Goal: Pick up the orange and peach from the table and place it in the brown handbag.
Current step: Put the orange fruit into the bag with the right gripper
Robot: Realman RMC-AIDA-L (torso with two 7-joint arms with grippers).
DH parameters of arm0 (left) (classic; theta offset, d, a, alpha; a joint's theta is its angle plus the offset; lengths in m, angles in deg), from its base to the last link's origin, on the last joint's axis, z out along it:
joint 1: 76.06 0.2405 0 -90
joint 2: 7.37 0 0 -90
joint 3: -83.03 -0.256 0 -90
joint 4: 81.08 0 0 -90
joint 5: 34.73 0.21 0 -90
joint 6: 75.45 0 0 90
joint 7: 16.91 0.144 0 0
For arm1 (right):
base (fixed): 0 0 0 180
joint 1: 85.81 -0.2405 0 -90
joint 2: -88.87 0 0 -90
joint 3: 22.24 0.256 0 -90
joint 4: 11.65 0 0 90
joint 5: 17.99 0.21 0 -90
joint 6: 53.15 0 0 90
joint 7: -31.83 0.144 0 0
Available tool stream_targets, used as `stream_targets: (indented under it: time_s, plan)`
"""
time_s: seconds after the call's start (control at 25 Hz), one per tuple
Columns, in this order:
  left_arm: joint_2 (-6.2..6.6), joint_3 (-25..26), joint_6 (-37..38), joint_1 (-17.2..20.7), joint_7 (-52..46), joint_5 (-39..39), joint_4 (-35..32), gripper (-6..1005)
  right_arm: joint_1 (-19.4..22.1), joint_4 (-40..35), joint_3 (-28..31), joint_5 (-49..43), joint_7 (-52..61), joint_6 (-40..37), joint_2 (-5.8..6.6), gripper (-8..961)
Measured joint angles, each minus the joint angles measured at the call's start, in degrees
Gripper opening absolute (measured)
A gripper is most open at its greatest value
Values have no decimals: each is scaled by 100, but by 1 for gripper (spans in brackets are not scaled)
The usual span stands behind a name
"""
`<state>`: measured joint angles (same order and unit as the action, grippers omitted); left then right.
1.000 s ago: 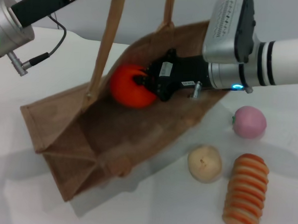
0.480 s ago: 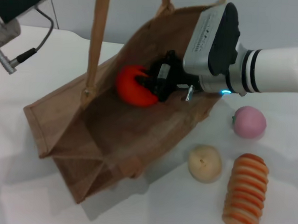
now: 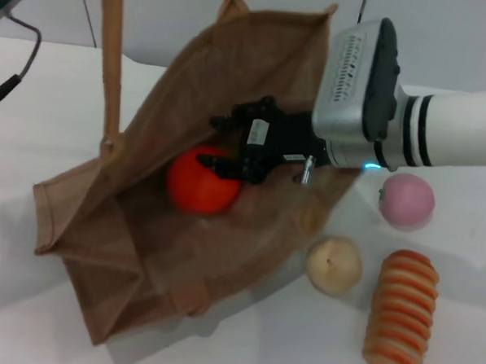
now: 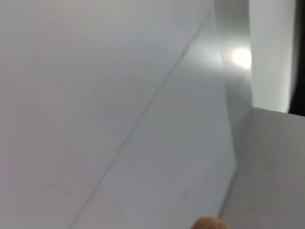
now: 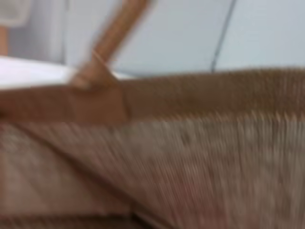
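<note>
The orange (image 3: pixel 199 182) lies inside the brown handbag (image 3: pixel 134 241), on its lower wall. My right gripper (image 3: pixel 225 147) reaches into the bag's mouth, open, just above and right of the orange; its lower finger is at the orange's top. The peach (image 3: pixel 407 199) sits on the table right of the bag, under my right arm. One bag handle (image 3: pixel 111 61) is pulled upward out of the head view. The right wrist view shows the bag's woven wall (image 5: pixel 200 162) and a handle (image 5: pixel 107 45). My left gripper is out of view; only its cable shows at the top left.
A pale beige round fruit (image 3: pixel 334 265) and a striped orange-and-cream loaf (image 3: pixel 401 314) lie on the white table (image 3: pixel 40 318) right of the bag, in front of the peach. A tan tip (image 4: pixel 207 223) shows at the left wrist view's edge.
The orange has left my right gripper's fingers and now rests lower in the bag. The gripper has opened. The left arm has moved up and out of view, lifting the handles.
</note>
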<state>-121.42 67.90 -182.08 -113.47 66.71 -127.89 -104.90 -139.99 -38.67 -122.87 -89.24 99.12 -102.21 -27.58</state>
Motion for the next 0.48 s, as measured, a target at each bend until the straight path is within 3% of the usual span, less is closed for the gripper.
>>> stream_targets:
  time_s: [0.12, 0.36, 0.48]
  plan:
    - [-32, 98, 302, 99, 63, -10, 0, 123, 141, -3, 24, 306, -312, -419, 30, 482]
    - [-81, 245, 805, 219, 238, -9, 4, 123, 523, -6, 237, 714, -825, -1071, 78, 620]
    - [-92, 256, 1100, 254, 309, 1, 6, 123, 753, -6, 648, 718, -951, -1324, 102, 617]
